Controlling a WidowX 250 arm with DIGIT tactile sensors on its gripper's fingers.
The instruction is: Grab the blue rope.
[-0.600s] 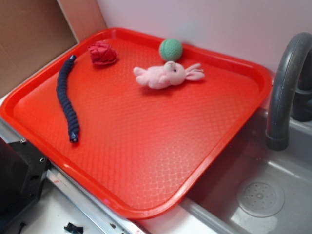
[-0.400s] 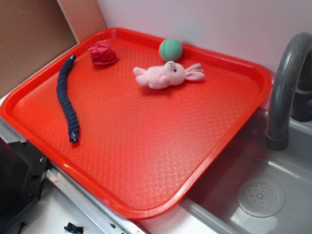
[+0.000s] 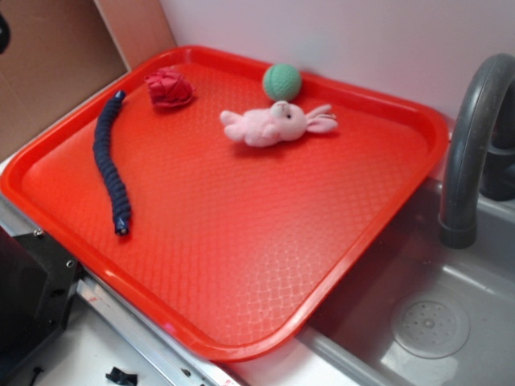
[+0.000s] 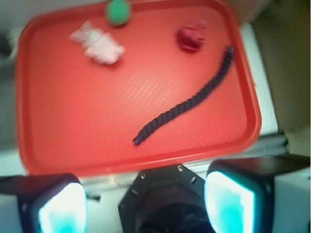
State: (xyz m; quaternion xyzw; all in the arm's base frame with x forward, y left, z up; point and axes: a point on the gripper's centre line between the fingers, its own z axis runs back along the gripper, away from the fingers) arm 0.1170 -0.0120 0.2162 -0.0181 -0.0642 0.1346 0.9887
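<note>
The blue rope [image 3: 109, 161] is a dark navy twisted cord lying in a gentle curve along the left side of the red tray [image 3: 378, 233]. In the wrist view the blue rope [image 4: 187, 103] runs diagonally across the tray's right half, far below me. My gripper [image 4: 146, 206] hangs high over the robot's black base, short of the tray's near rim. Its two cyan-padded fingers stand wide apart and open, with nothing between them. The exterior view shows only a dark sliver at its top left edge.
A pink plush bunny [image 3: 276, 125], a green ball [image 3: 282, 81] and a red crumpled cloth [image 3: 169, 88] lie near the tray's back. A grey faucet [image 3: 471, 137] and sink drain [image 3: 429, 323] are to the right. The black base [image 3: 32, 297] sits front left.
A dark sliver has appeared at the top left edge of the exterior view. The objects on the tray have not moved.
</note>
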